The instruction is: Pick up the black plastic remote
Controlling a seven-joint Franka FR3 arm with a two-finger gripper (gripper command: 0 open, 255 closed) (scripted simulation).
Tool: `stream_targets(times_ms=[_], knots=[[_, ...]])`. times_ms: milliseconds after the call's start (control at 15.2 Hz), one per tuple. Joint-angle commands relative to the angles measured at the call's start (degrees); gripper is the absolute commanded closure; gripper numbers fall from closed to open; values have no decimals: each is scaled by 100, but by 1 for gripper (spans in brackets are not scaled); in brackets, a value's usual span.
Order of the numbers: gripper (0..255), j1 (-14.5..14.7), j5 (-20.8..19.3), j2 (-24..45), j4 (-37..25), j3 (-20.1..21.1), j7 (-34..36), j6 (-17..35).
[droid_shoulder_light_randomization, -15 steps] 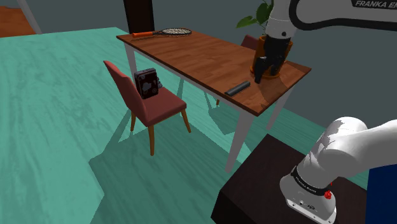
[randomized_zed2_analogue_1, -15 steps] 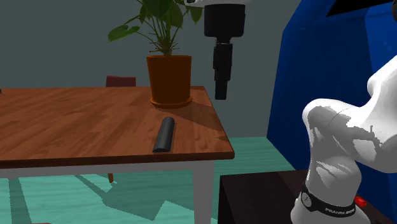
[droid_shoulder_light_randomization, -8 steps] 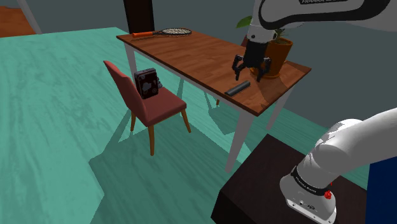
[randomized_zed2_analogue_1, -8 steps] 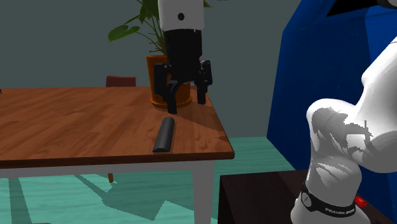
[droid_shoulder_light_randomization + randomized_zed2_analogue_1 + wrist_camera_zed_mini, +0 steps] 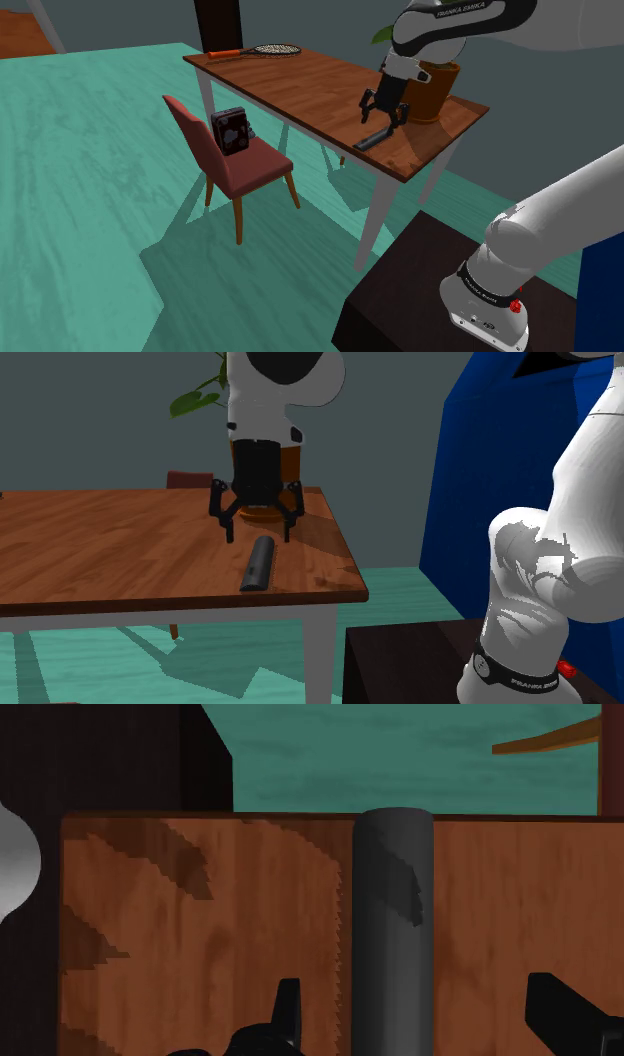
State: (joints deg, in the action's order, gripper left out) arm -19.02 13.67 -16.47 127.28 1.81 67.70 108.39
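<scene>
Reading across the shoulder view from its left: one racket (image 5: 262, 49) lies at the far end of the wooden table (image 5: 310, 85), and one red chair (image 5: 243, 165) stands beside the table with one dark boxy item (image 5: 230, 130) on its seat. Next comes the remote (image 5: 373, 138), a dark grey, rounded bar lying flat on the table near the edge, at the end closest to the stand (image 5: 420, 290). The gripper (image 5: 382, 118) hangs just above the remote with its fingers spread wide and holding nothing. The wrist view shows the remote passing lengthwise between the fingers (image 5: 288, 1004), touching neither and slightly nearer one. One potted plant (image 5: 432, 92) stands just beyond. The step in hand appears to be the final descent. Centre the remote between the fingers, keep them across its narrow width, lower straight down, stop short of the wood, then close and lift vertically, clear of the pot. Count: one remote, one racket, one plant, one table, one stand, and a second chair back (image 5: 190, 479) behind the table.
</scene>
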Motion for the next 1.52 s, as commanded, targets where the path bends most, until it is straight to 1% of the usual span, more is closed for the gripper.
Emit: stream_targets(times_ms=[0,330,462,528,1122,1452], knots=[[0,-34,65,73,95,-7,145,183],[0,-23,106,176,383,4,61,566],[0,-22,111,190,415,5,51,610],[255,-20,112,185,417,7,54,608],[255,-20,111,190,415,3,51,610],[255,-31,69,83,130,-8,136,227]])
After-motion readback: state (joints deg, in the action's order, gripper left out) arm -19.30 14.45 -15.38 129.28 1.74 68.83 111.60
